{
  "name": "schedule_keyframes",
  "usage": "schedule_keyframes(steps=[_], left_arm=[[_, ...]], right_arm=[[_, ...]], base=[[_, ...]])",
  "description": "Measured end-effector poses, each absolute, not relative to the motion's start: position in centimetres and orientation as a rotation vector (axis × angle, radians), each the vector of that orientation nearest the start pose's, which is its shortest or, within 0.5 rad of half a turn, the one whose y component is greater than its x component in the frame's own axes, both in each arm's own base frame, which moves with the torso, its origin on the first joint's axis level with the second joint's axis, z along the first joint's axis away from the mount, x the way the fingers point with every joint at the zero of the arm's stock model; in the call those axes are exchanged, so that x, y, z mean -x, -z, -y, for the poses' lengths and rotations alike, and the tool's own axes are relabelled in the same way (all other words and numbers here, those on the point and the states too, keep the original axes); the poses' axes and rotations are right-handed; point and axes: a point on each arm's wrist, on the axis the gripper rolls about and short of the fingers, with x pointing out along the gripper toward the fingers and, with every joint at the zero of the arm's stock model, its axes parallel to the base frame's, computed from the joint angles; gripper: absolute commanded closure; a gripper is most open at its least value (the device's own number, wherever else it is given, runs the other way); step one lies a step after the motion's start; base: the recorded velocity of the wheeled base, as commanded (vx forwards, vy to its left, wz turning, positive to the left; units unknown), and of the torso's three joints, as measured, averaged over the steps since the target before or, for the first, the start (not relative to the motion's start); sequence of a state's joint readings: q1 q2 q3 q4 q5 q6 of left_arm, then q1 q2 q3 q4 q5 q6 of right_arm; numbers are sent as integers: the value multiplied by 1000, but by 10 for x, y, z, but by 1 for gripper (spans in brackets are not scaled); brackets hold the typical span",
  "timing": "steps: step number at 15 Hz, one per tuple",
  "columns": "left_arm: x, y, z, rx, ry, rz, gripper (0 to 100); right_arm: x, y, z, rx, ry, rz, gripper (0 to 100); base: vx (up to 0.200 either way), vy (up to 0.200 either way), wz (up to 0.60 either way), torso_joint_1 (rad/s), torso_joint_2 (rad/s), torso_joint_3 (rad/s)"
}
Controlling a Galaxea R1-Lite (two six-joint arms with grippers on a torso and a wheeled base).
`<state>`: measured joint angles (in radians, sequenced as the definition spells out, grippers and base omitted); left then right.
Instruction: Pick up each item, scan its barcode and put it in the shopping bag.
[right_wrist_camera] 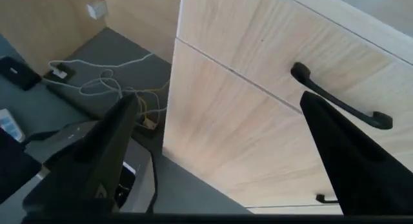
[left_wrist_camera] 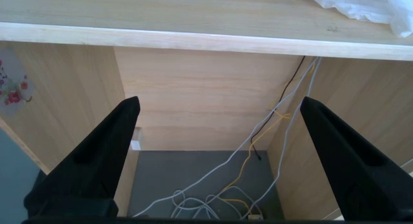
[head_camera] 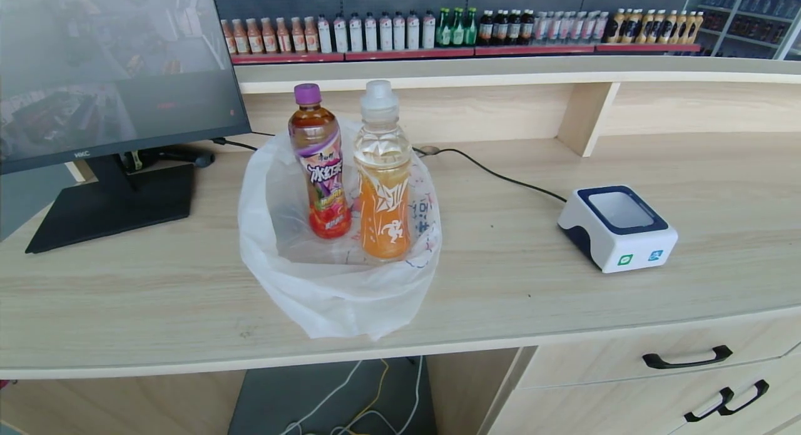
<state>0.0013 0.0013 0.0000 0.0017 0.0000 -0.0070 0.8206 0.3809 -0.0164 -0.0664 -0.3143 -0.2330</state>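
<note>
A white plastic shopping bag (head_camera: 294,278) stands open on the wooden counter, and its edge (left_wrist_camera: 361,4) stops just short of the counter's front. Two bottles stand upright inside it: a tea bottle with a purple cap (head_camera: 319,163) and an orange drink bottle with a clear cap (head_camera: 383,172), side by side. The white and dark blue barcode scanner (head_camera: 616,227) sits to the bag's right, its window facing up. My left gripper (left_wrist_camera: 219,159) is open below the counter's front edge, holding nothing. My right gripper (right_wrist_camera: 216,153) is open beside the drawers, holding nothing.
A black monitor (head_camera: 106,66) on a stand (head_camera: 119,203) occupies the counter's back left. A black cable (head_camera: 494,172) runs from the scanner toward the back. Drawers with black handles (head_camera: 688,358) lie under the counter at right. Loose cables (left_wrist_camera: 213,198) lie on the floor under the counter.
</note>
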Motion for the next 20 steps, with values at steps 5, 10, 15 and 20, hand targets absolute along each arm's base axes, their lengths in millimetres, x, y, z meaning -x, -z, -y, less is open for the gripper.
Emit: schedule_keyframes(steps=[5, 10, 15, 20], left_arm=[[23, -75, 0, 6, -1, -3, 0], [23, -75, 0, 5, -1, -3, 0], [23, -75, 0, 7, -1, -3, 0], [23, -75, 0, 8, -2, -3, 0]], right_arm=[[4, -87, 10, 138, -746, -102, 0], [11, -84, 14, 62, -553, -52, 0], [15, -84, 5, 69, -7, -90, 0], [23, -82, 3, -21, 126, 19, 0]], base=[[0, 0, 0, 0, 0, 0], [0, 0, 0, 0, 0, 0], [0, 0, 0, 0, 0, 0], [0, 0, 0, 0, 0, 0]])
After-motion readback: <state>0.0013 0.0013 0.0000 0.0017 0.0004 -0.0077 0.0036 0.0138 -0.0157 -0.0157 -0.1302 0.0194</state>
